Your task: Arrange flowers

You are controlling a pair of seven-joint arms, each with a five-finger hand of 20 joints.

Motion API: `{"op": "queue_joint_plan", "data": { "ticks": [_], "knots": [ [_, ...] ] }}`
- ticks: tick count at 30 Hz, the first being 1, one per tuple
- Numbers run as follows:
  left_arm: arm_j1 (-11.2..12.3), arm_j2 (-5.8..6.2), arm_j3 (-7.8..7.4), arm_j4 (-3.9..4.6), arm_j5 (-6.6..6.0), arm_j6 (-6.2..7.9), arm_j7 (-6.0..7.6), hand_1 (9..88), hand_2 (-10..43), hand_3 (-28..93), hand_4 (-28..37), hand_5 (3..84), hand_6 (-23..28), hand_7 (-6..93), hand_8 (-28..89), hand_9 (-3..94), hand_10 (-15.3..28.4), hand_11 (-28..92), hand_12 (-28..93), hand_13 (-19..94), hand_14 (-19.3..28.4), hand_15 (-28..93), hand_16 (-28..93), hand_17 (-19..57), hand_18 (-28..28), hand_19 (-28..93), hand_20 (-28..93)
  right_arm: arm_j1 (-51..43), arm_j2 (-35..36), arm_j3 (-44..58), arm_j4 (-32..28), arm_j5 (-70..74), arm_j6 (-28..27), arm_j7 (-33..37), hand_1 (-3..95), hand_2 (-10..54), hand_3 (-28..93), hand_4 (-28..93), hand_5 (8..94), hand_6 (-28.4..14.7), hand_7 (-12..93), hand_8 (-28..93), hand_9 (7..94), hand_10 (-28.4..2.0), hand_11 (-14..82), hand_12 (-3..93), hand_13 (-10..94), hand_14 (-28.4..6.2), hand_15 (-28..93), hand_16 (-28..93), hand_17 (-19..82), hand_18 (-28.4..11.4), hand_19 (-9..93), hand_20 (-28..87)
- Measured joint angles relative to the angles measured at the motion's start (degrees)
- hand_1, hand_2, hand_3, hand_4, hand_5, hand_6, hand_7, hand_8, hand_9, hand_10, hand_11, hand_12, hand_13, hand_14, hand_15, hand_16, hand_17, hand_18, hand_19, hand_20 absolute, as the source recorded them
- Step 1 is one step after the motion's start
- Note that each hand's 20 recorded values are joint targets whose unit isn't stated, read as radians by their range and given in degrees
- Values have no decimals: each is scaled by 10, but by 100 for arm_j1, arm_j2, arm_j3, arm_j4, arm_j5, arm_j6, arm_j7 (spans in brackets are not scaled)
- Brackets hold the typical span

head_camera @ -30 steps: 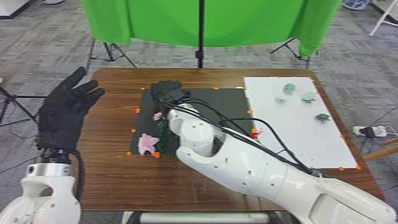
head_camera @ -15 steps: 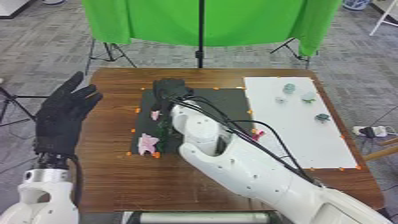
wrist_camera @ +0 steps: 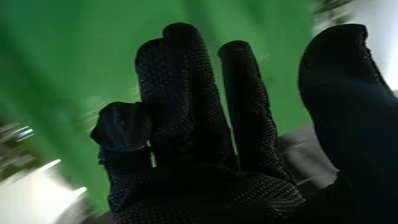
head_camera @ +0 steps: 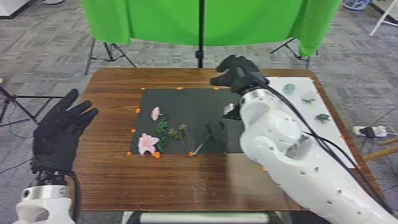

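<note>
Your right hand point(head_camera: 238, 74) is open above the far edge of the desk point(head_camera: 107, 165), thumb spread; your left hand point(head_camera: 55, 137) is open at the left edge. You have two pink flowers point(head_camera: 147, 143) and green sprigs point(head_camera: 162, 131) on the dark mat point(head_camera: 191, 105), and green pieces point(head_camera: 322, 117) on the white sheet point(head_camera: 305, 85)

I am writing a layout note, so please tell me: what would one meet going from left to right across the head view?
Left hand, larger pink flower, right hand, dark green plant on the white sheet.
</note>
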Motion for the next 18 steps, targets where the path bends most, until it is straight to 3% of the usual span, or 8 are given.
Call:
{"op": "queue_joint_plan", "data": {
  "ticks": [5, 9, 13, 18],
  "knots": [
    [8, -75, 0, 0, 3, -5, 10, 254, 96, 736, -222, 349, 86, 117, -88, 326, 194, 255, 124, 223, 244, 481, -63, -113, 199, 422, 193, -687, 929, 876, -1, 175, 216, 616, 344, -95, 747, -283, 534, -22, 117, -113, 613, -210, 192, 133, 571, -152, 763, 104, 310, -240, 932, 652],
    [8, -164, 0, 2, 21, -21, -13, 253, 96, 738, -222, 348, 85, 118, -88, 326, 194, 255, 125, 223, 244, 482, -62, -113, 199, 422, 193, -950, 1485, 1107, 354, 175, 305, 1278, 338, -95, 749, -283, 535, -28, 117, -110, 608, -214, 193, 133, 566, -161, 766, 97, 314, -247, 932, 659],
    [-4, -217, 12, 12, 45, -50, -55, 254, 96, 738, -222, 348, 85, 119, -88, 326, 194, 255, 125, 224, 244, 481, -62, -113, 199, 422, 194, -1028, 1735, 1179, 826, 165, 461, 1842, 331, -95, 747, -283, 528, -31, 114, -109, 582, -229, 192, 134, 541, -182, 776, 90, 309, -246, 932, 673],
    [-21, -257, 7, 23, 87, -80, -130, 260, 96, 739, -218, 348, 85, 119, -88, 327, 194, 256, 125, 224, 244, 482, -61, -113, 199, 422, 194, -1173, 1817, 1384, 1134, 242, 200, 1993, 334, -95, 750, -283, 529, -20, 122, -110, 575, -226, 193, 133, 529, -178, 782, 80, 281, -237, 932, 658]
  ]
}}
